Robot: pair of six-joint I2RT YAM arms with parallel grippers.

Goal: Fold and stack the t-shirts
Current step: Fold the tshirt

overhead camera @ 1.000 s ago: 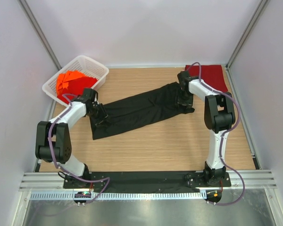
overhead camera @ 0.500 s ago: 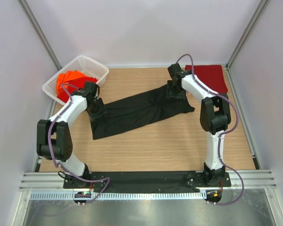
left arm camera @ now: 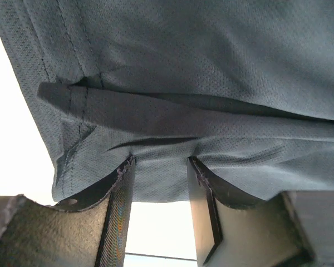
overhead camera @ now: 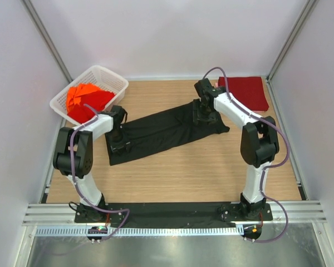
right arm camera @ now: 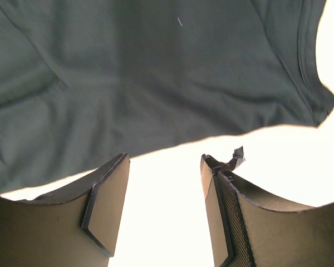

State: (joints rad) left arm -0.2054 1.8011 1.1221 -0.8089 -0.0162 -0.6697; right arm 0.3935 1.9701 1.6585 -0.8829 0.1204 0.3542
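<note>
A white lattice basket [overhead camera: 112, 75] sits far left on the wooden table [overhead camera: 183, 172]; pale walls [overhead camera: 172, 33] enclose it.

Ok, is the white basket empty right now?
No, bright orange-red shirts are piled inside the basket, showing above its rim.

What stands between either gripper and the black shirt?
Nothing visible. The left gripper has its jaws open at the black shirt's edge. The right gripper hovers open above the shirt, with only air between.
</note>
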